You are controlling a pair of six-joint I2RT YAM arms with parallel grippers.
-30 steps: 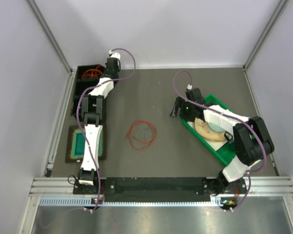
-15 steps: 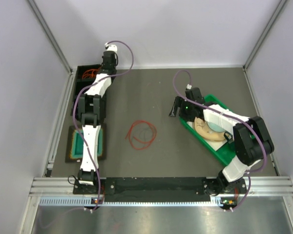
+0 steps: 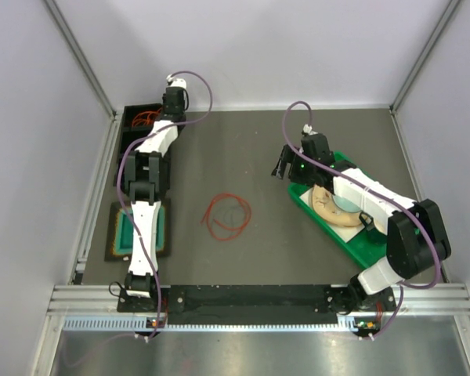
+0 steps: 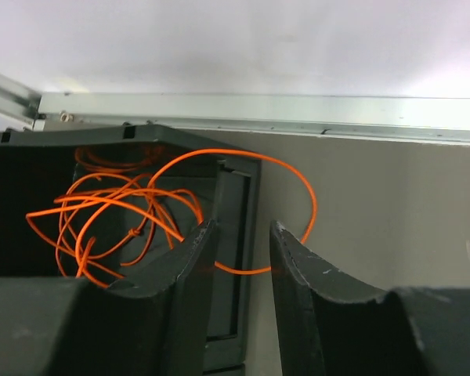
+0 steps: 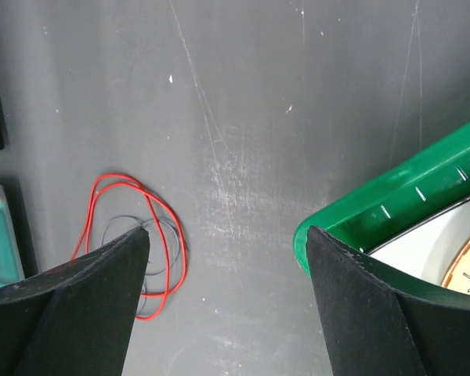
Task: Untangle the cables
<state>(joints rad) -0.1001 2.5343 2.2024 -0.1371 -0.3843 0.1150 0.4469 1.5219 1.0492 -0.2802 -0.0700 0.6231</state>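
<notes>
- Orange cables (image 4: 113,205) lie heaped in the black bin (image 4: 235,211), far left; one loop spills over its wall.
- Red cable (image 5: 151,202) and thin dark cable (image 5: 166,222) lie entwined mid-table (image 5: 243,117).
- Left fingers (image 4: 188,266) narrowly parted over the bin, holding nothing; right fingers (image 5: 102,282) wide, empty.
- Recommendation: pinch the red strand alone and lift it slowly.

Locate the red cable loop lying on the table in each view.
Top external: red cable loop near the middle of the picture.
Left wrist: not in it.
Right wrist: lower left.
Shared landmark: green tray, right of the loop in both.
</notes>
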